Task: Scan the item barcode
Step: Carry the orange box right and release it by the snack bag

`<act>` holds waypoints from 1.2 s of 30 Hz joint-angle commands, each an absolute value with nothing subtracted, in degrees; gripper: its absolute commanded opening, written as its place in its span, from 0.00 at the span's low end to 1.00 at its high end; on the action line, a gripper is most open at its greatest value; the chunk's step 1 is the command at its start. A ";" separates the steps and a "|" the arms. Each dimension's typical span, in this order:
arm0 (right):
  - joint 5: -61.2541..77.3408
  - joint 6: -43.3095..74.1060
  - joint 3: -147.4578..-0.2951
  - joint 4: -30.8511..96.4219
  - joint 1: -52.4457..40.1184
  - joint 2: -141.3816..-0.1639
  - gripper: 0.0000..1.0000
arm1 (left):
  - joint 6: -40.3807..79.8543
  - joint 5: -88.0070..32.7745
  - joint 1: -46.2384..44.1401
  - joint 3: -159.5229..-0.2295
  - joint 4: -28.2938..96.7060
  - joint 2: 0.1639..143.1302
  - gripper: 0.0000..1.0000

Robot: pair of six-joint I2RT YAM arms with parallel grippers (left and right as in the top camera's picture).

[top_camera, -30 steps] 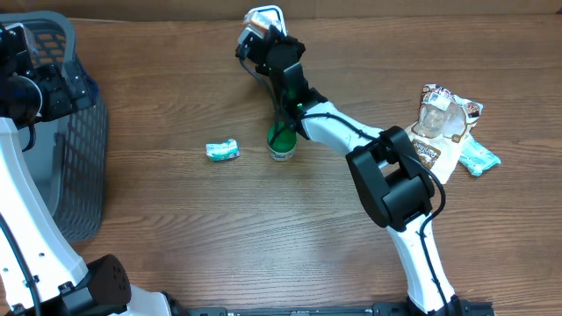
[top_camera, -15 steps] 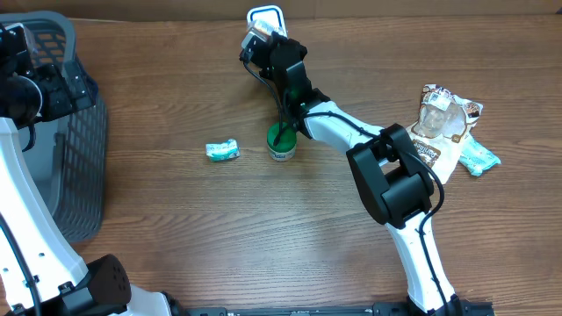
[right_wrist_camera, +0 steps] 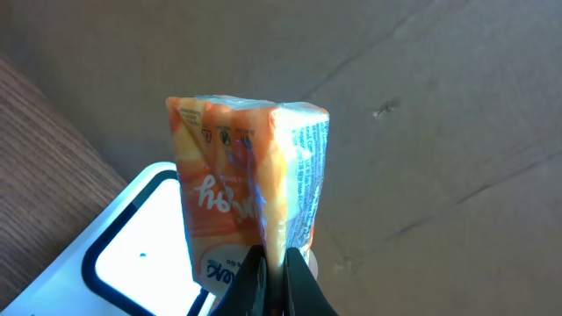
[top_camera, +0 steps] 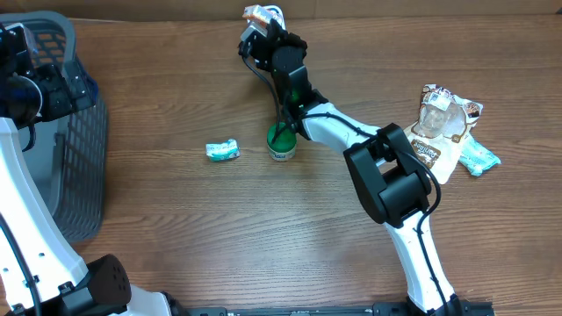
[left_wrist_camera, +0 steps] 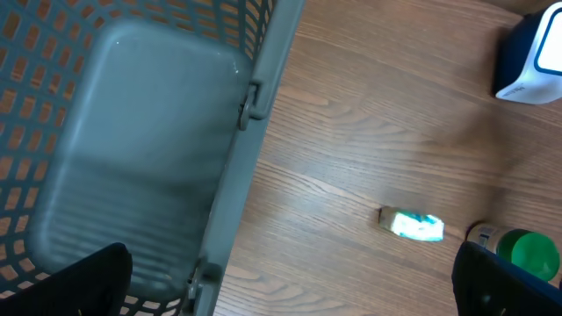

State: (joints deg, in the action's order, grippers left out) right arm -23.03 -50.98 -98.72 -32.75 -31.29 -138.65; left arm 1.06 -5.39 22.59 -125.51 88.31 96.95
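Note:
The item is an orange snack packet (right_wrist_camera: 237, 189), pinched by its seam in my right gripper (right_wrist_camera: 277, 283), which is shut on it. The packet hangs just over the white scanner (right_wrist_camera: 132, 254) with its dark-framed bright window. From overhead, the packet (top_camera: 256, 13) sits at the table's far edge, covering most of the scanner (top_camera: 276, 12). My left gripper (left_wrist_camera: 290, 298) is open and holds nothing. It hovers over the rim of the grey basket (left_wrist_camera: 255, 132). The scanner (left_wrist_camera: 531, 53) also shows at the top right of the left wrist view.
The grey mesh basket (top_camera: 83, 149) stands at the left edge. A small teal packet (top_camera: 222, 150) lies mid-table, left of the right arm, and a green-capped bottle (top_camera: 282, 143) stands partly under the arm. More packets (top_camera: 443, 123) are piled at the right, with a teal one (top_camera: 479, 159) beside them.
My right gripper has carried the orange packet a little further back and left, so it now covers more of the scanner. The left arm has not moved.

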 commanded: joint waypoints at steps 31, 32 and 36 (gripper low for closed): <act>-3.75 23.66 -99.02 52.71 -25.21 -89.56 0.04 | -0.03 -5.56 22.48 -125.71 88.25 97.23 1.00; -3.73 24.53 -99.02 55.61 -23.35 -89.06 0.04 | -0.03 -5.56 22.48 -125.71 88.25 97.23 0.99; -3.75 29.08 -98.13 66.43 -13.67 -89.06 0.04 | -0.03 -5.56 22.48 -125.71 88.25 97.23 1.00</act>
State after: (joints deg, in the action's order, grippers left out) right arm -3.79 24.12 -98.65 64.77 -17.47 -89.25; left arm 1.06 -5.37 22.59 -125.51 88.33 96.95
